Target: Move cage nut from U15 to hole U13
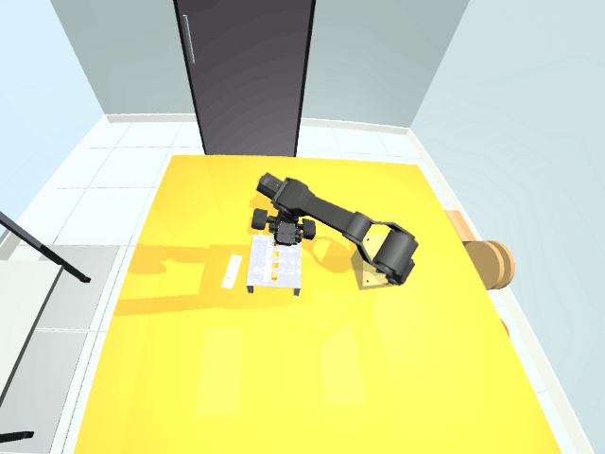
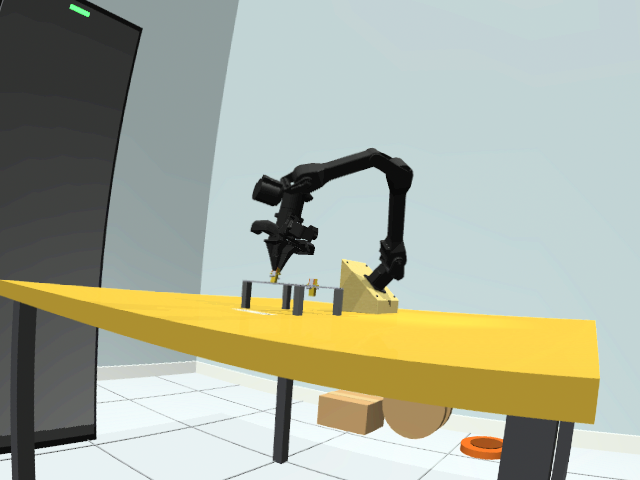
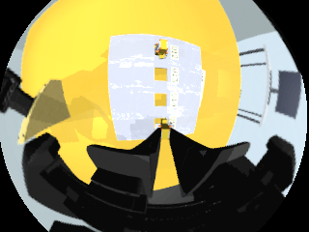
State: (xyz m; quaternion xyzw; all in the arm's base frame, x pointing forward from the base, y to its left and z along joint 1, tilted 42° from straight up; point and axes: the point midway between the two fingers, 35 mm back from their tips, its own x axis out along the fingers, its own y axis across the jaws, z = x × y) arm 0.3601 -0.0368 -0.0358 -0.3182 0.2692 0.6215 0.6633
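Observation:
A pale rail plate (image 1: 258,273) (image 2: 261,282) (image 3: 130,87) on four short legs stands on the yellow table (image 1: 318,366); it has a row of square holes. My gripper (image 3: 164,130) (image 2: 275,272) (image 1: 286,236) points straight down over the end hole nearest the wrist camera and is shut on a gold cage nut (image 3: 164,123) (image 2: 273,277). The nut sits at plate level; I cannot tell whether it is seated in the hole. The other cage nut (image 3: 161,48) (image 2: 311,286) sits in the hole at the opposite end. The two holes (image 3: 160,73) (image 3: 160,99) between them are empty.
A white label strip (image 1: 232,270) lies on the table left of the plate. The arm's tan wedge base (image 1: 369,278) (image 2: 361,294) stands to the right. A dark cabinet (image 1: 244,73) stands behind the table. A cardboard box (image 2: 348,410) and an orange ring (image 2: 481,446) lie on the floor.

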